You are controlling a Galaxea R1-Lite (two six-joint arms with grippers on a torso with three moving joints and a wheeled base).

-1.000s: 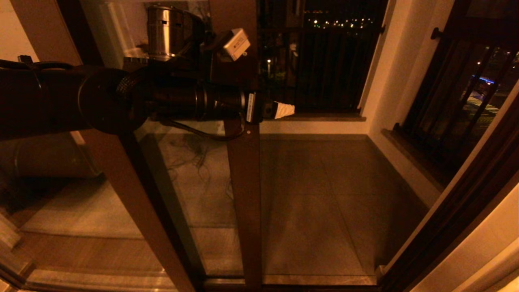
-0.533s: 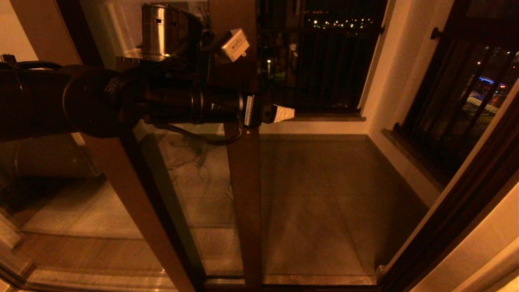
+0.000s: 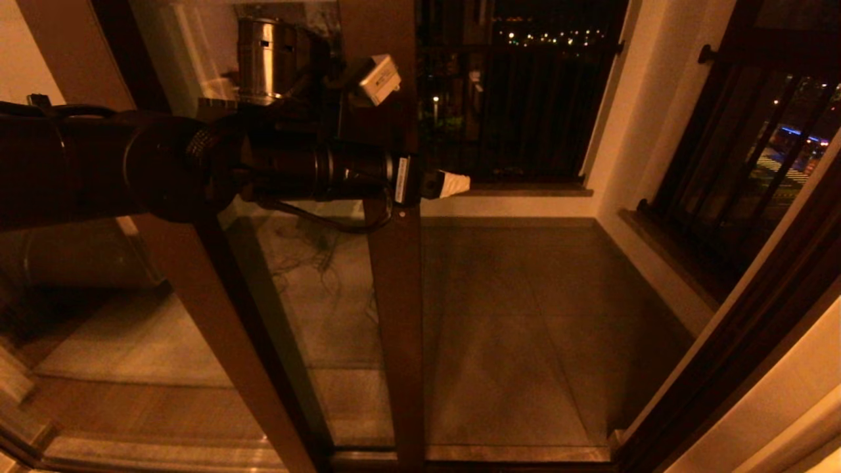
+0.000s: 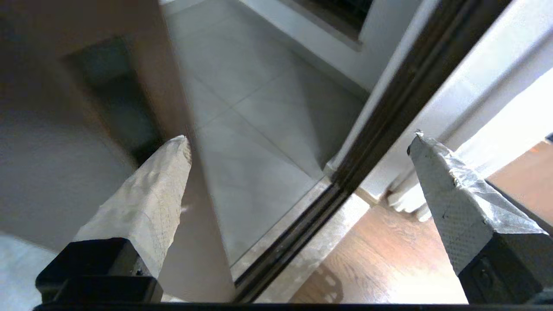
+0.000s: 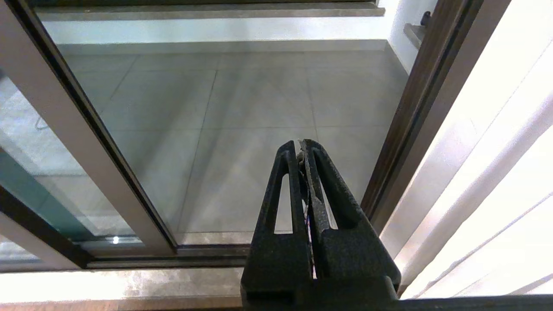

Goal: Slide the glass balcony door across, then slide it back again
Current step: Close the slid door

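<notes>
The left arm (image 3: 197, 167) is a fat black tube with round joints, a thin black cable looping under it, a small white label near the wrist and a little pale box on top. The left gripper (image 4: 298, 142) has 2 pointy fingers (image 4: 147, 203) wrapped in whitish cloth tape, each one stuck into a black block. The right gripper (image 5: 302, 147) is rough black plastic, shaped like a tall triangle, and each of its 2 fingers has a long slot cut through it.
</notes>
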